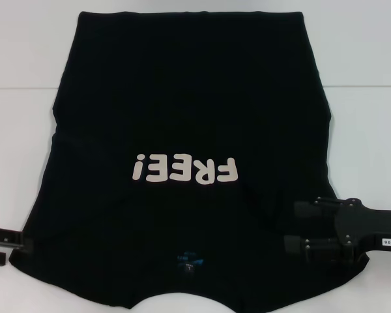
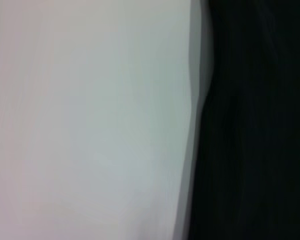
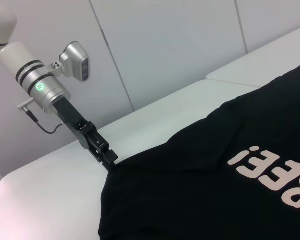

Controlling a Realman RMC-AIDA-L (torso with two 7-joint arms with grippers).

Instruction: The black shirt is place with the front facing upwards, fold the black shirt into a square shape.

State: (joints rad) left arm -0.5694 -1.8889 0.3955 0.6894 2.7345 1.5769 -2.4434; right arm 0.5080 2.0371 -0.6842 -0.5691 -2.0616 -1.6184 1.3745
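Observation:
The black shirt (image 1: 182, 111) lies spread flat on the white table (image 1: 371, 130), front up. Its white "FREE!" lettering (image 1: 184, 171) reads upside down from the head, and the collar with a small blue label (image 1: 189, 261) is at the near edge. My right gripper (image 1: 298, 227) is open, low over the shirt's near right shoulder. My left gripper (image 1: 13, 244) sits at the shirt's near left edge. The right wrist view shows the left gripper (image 3: 106, 157) touching the shirt (image 3: 200, 190) at that corner. The left wrist view shows only the shirt (image 2: 255, 125) edge on the table (image 2: 90, 125).
A seam in the table top (image 1: 365, 87) runs across behind the shirt's middle. Bare white table lies to the left and right of the shirt. In the right wrist view a white wall (image 3: 165, 45) stands behind the table.

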